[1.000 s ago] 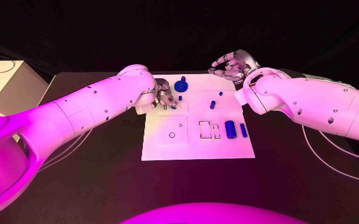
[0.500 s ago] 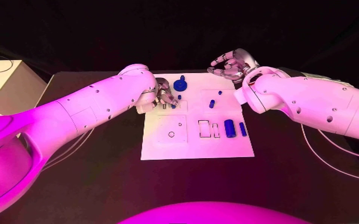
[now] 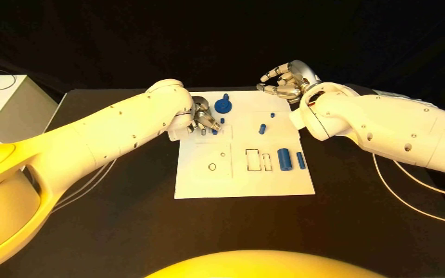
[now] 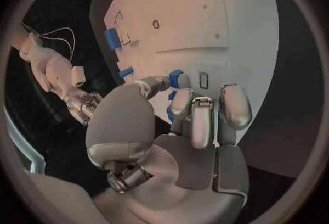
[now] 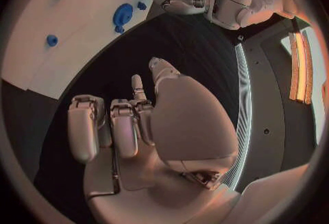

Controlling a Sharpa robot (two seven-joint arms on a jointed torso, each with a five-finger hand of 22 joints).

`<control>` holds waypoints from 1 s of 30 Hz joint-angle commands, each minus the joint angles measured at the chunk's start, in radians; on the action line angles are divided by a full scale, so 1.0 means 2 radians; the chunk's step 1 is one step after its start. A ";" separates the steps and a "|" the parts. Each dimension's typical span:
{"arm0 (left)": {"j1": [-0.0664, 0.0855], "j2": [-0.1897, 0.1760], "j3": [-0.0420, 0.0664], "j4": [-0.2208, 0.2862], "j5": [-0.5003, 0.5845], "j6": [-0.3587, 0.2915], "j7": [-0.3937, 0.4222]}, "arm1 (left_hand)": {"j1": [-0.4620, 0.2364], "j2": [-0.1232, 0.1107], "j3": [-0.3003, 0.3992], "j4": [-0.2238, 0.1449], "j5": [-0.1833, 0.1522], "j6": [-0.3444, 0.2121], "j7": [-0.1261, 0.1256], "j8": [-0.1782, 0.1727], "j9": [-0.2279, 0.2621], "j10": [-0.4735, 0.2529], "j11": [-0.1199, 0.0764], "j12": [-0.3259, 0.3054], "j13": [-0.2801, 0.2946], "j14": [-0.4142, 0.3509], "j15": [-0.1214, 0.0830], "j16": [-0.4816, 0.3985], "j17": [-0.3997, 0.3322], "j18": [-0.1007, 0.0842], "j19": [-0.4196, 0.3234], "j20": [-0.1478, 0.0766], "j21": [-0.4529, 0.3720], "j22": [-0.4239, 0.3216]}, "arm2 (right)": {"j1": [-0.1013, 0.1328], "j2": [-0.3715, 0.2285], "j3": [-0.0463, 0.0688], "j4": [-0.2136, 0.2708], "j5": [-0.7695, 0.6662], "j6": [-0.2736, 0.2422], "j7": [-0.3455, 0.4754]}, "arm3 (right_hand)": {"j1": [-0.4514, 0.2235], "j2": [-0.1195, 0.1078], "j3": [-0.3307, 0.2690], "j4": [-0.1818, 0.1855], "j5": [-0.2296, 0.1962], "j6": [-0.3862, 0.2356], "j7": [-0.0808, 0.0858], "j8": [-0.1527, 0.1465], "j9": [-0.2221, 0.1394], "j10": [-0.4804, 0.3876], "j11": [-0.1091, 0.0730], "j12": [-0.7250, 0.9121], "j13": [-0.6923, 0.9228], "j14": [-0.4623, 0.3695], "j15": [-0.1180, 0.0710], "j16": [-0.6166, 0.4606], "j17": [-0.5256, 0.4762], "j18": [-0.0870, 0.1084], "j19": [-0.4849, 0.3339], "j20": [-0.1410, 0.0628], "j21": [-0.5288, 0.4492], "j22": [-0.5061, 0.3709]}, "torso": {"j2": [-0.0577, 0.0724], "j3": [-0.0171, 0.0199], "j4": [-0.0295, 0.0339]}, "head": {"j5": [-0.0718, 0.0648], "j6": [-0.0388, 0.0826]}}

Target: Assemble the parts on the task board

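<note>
The white task board (image 3: 243,178) lies in the middle of the black table. My left hand (image 3: 204,118) rests over its far left part, and thumb and fingertip pinch a small blue peg (image 4: 176,77) standing there. A blue gear (image 3: 224,105) sits just beyond that hand, and it appears as the gear (image 5: 123,14) in the right wrist view. Another small peg (image 3: 263,129) stands mid-board. A thick blue cylinder (image 3: 285,159) and a thin blue bar (image 3: 301,160) lie near the right edge. My right hand (image 3: 289,80) hovers off the board's far right corner, fingers curled in, holding nothing.
Rectangular and round outlines (image 3: 212,166) are drawn on the board's near half. A pale box (image 3: 18,107) stands at the table's left edge. Thin cables (image 3: 408,191) trail over the table on the right.
</note>
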 commanded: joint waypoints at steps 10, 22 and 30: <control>-0.005 -0.008 -0.002 0.015 0.001 0.014 0.002 | -0.004 -0.007 -0.058 0.024 -0.066 0.012 -0.002 -0.015 0.002 -0.002 -0.002 -0.002 0.000 0.043 -0.003 0.004 0.095 -0.009 0.003 -0.003 -0.004 -0.001 | -0.001 -0.002 0.000 0.001 -0.001 0.005 0.005 | -0.006 -0.002 0.002 0.000 0.003 -0.003 -0.001 0.002 0.001 0.024 -0.001 -0.002 0.106 0.050 -0.003 -0.002 0.119 -0.005 0.026 -0.002 -0.003 0.070 | 0.000 -0.0004 0.0001 | -0.002 0.001; -0.006 -0.017 -0.001 0.027 -0.001 0.006 0.003 | 0.005 -0.007 -0.094 0.068 -0.111 0.015 -0.001 -0.021 0.008 -0.002 0.000 -0.002 -0.002 0.043 -0.002 0.004 0.097 -0.009 0.005 -0.002 -0.005 0.001 | -0.002 -0.002 0.000 0.002 -0.001 0.005 0.006 | -0.007 -0.002 0.002 0.000 0.003 -0.004 -0.001 0.003 0.001 0.024 -0.001 -0.002 0.106 0.050 -0.003 -0.002 0.119 -0.005 0.026 -0.002 -0.003 0.070 | 0.000 -0.0002 0.0002 | -0.001 0.003; -0.006 -0.023 0.000 0.032 -0.002 0.001 0.003 | -0.005 -0.002 -0.109 0.070 -0.133 0.016 0.000 -0.023 0.010 -0.002 0.000 -0.001 -0.001 0.044 -0.001 0.005 0.098 -0.009 0.005 -0.001 -0.004 0.002 | -0.002 -0.003 0.000 0.002 -0.001 0.005 0.006 | -0.007 -0.002 0.002 0.000 0.003 -0.004 -0.001 0.003 0.001 0.024 -0.001 -0.002 0.106 0.050 -0.003 -0.002 0.119 -0.005 0.026 -0.002 -0.003 0.070 | 0.000 -0.0002 -0.0002 | -0.001 0.004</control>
